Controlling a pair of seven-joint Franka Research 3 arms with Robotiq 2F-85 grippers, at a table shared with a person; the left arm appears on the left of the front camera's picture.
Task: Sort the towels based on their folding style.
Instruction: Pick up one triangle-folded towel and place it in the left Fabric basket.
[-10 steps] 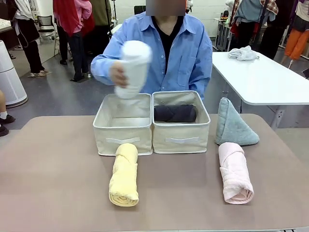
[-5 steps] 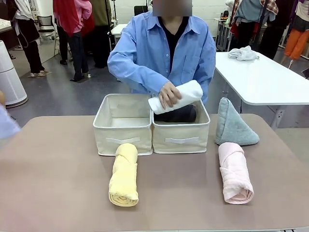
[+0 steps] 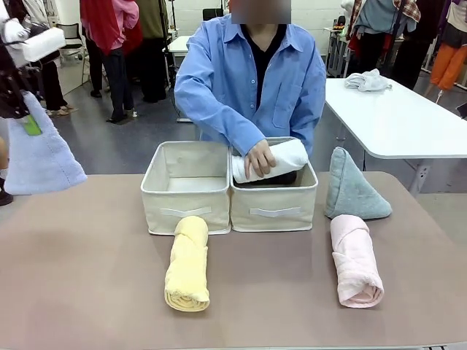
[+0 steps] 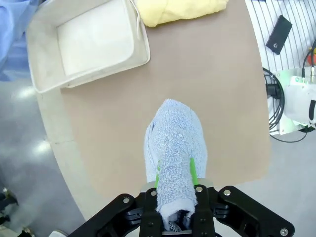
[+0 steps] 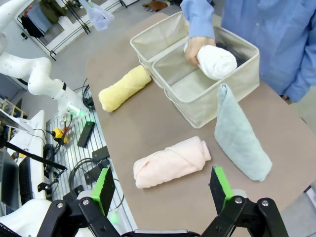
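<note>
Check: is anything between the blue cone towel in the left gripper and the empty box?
Nothing visible: bare tabletop lies between the lavender-blue cone towel and the empty left box; the yellow roll lies beside the box.

Yellow roll (image 3: 187, 264), pink roll (image 3: 355, 260), lavender-blue cone (image 4: 174, 148), grey-green cone (image 3: 352, 191).

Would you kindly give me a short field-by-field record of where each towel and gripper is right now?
Left gripper: shut on lavender-blue cone, held in the air at the left
Right gripper: open, holding nothing
White roll: under person's hand, at top of right box
Pale yellow roll: on table, before left box
Pink roll: on table, front right
Grey-green cone: upright, right of right box
</note>
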